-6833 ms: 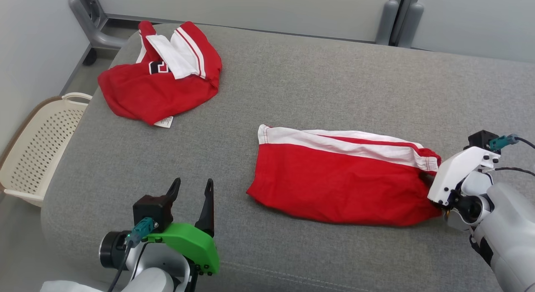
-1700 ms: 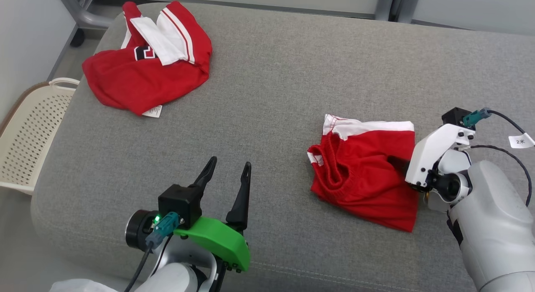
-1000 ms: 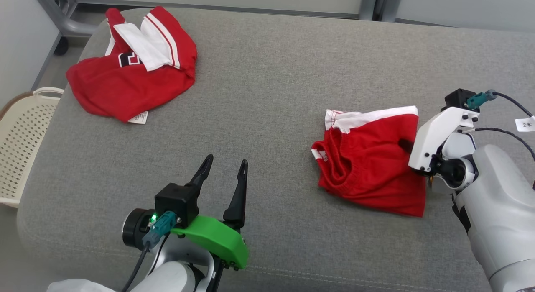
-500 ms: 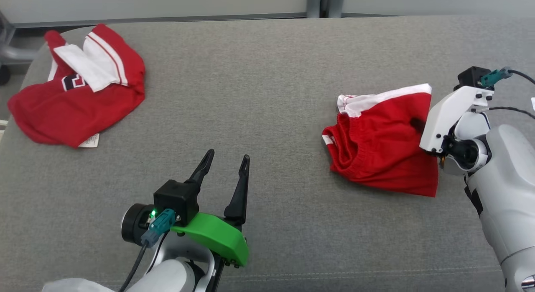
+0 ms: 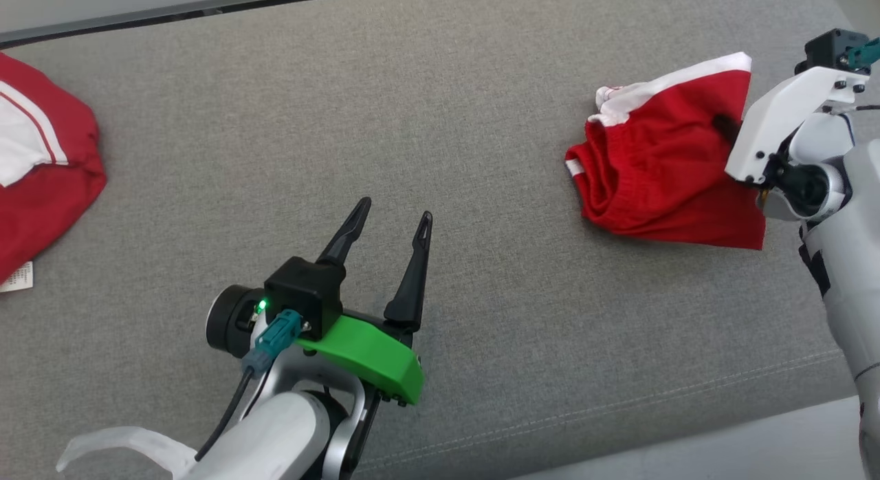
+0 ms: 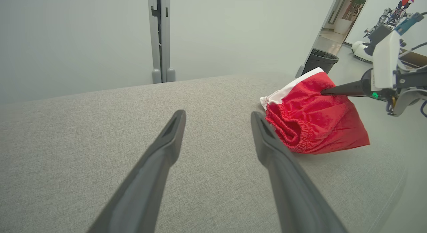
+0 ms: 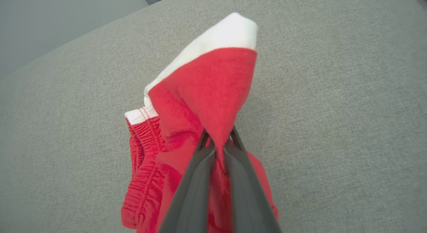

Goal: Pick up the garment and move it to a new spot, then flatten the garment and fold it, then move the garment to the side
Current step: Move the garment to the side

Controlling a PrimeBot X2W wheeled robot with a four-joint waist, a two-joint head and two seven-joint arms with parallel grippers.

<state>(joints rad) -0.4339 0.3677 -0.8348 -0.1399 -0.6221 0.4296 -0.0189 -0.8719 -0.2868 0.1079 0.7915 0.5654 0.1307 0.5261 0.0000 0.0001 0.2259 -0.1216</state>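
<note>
The garment (image 5: pixel 660 170), folded red shorts with a white side stripe, lies at the far right of the grey cushion (image 5: pixel 440 122). My right gripper (image 5: pixel 723 124) is shut on the cloth and lifts its right side. In the right wrist view a peak of red fabric is pinched between the fingers of that gripper (image 7: pixel 217 139), and the garment (image 7: pixel 200 102) drapes down from it. The left wrist view has the garment (image 6: pixel 310 119) to the right of my left gripper (image 6: pixel 217 118). My left gripper (image 5: pixel 393 217) hovers open over the cushion's near middle, well apart from the shorts.
Another red and white garment (image 5: pixel 41 170) lies at the cushion's left edge. The cushion's front edge (image 5: pixel 619 425) runs along the bottom right. In the left wrist view a black bin (image 6: pixel 320 59) stands on the floor beyond the cushion's far right corner.
The head camera has swung right, shifting the whole picture left. The right gripper has carried the folded garment rightward across the cushion. The left gripper stays open.
</note>
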